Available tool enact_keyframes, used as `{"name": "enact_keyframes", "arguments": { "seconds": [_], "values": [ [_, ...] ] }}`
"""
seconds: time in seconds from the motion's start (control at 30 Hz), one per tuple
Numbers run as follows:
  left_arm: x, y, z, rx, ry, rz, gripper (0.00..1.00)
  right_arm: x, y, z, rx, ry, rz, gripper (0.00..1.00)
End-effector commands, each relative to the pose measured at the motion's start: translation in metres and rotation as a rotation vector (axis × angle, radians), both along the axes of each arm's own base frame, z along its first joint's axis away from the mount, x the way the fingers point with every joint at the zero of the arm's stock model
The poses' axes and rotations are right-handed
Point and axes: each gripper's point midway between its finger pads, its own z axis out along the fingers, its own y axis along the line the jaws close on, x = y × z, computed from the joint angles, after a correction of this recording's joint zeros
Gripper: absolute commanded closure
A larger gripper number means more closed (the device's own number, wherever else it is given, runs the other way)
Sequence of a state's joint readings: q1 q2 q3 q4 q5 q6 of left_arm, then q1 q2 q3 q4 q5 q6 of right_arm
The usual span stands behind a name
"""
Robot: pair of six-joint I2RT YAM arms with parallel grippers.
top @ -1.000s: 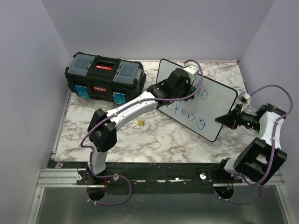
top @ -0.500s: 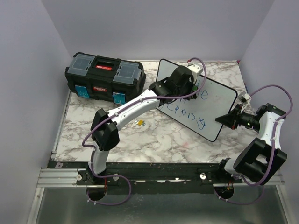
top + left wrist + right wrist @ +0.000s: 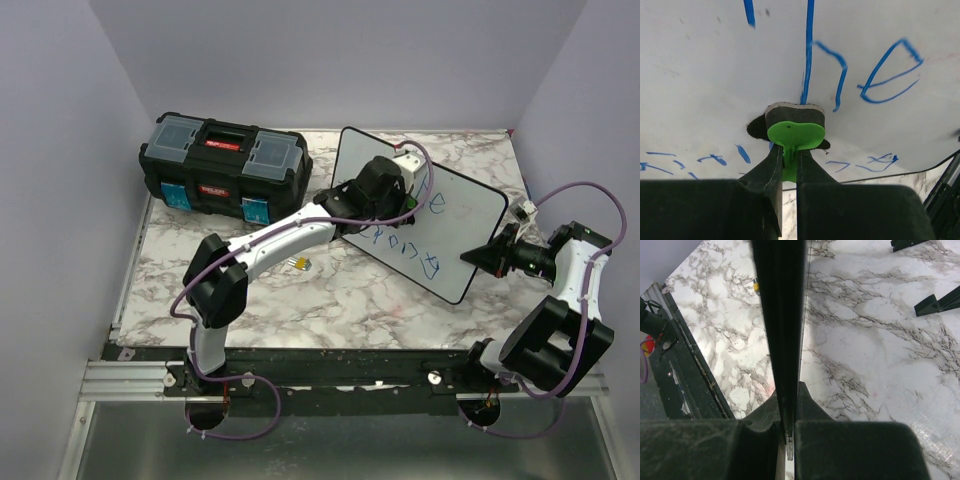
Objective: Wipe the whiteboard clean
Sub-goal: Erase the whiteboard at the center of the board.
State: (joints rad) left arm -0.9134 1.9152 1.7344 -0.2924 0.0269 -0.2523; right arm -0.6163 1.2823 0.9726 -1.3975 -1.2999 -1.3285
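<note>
Since a second ago the left fingers [image 3: 777, 165] and the wrist above them have slid a little down the whiteboard [image 3: 470, 225] towards the near side, and the left elbow has swung slightly outward. The right arm, the board and the blue lettering look the same as before.

In the left wrist view the writing just above the pad reads "he", with a long vertical stroke beside it. A lower row of blue marks runs along the board and cannot be read. The black toolbox [image 3: 222, 165] carries a red label on its lid, too small to read.

The left fingers are closed tight on the green tab of an eraser [image 3: 795, 132]. Its dark pad lies flat against the white surface, at the foot of the long blue stroke. The right fingers [image 3: 767, 412] are clamped on the board's thin black rim, seen edge-on between them, at its right near edge.

The whiteboard stands on the right rear part of the marble-patterned worktop [image 3: 330, 300], just right of the toolbox. A small yellow item [image 3: 299, 263] lies on the worktop near the left forearm.
</note>
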Motion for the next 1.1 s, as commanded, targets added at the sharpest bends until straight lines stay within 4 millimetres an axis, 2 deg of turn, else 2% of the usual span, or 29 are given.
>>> {"name": "enact_keyframes", "arguments": {
  "seconds": [0.0, 0.1, 0.27, 0.4, 0.47, 0.63, 0.77, 0.87, 0.97, 1.07],
  "values": [
    [-0.015, -0.003, -0.017, -0.001, 0.036, -0.036, 1.0, 0.0, 0.008, 0.01, -0.001, -0.076, 0.026, 0.99],
    [-0.008, -0.007, -0.004, -0.005, 0.006, -0.027, 1.0, -0.001, 0.008, 0.01, -0.003, -0.076, 0.027, 0.99],
    [0.013, -0.016, 0.033, -0.009, -0.074, -0.016, 1.0, -0.001, 0.008, 0.01, -0.005, -0.077, 0.027, 0.99],
    [0.022, -0.018, 0.047, -0.012, -0.096, -0.01, 1.0, -0.002, 0.008, 0.01, -0.009, -0.079, 0.027, 0.99],
    [0.021, -0.017, 0.044, -0.013, -0.089, -0.012, 1.0, -0.002, 0.008, 0.01, -0.009, -0.08, 0.028, 0.99],
    [0.005, -0.013, 0.018, -0.008, -0.042, -0.032, 1.0, -0.002, 0.008, 0.011, -0.01, -0.08, 0.027, 0.99],
    [-0.01, -0.007, 0.006, -0.014, -0.022, -0.043, 1.0, -0.002, 0.008, 0.011, -0.009, -0.081, 0.028, 0.99],
    [-0.015, -0.007, 0.001, -0.011, -0.017, -0.043, 1.0, -0.002, 0.008, 0.011, -0.009, -0.084, 0.027, 0.99],
    [-0.011, -0.01, 0.009, -0.017, -0.034, -0.039, 1.0, -0.002, 0.008, 0.011, -0.008, -0.083, 0.026, 0.99],
    [-0.002, -0.016, 0.026, -0.022, -0.074, -0.043, 1.0, -0.002, 0.008, 0.011, -0.01, -0.083, 0.027, 0.99]
  ]
}}
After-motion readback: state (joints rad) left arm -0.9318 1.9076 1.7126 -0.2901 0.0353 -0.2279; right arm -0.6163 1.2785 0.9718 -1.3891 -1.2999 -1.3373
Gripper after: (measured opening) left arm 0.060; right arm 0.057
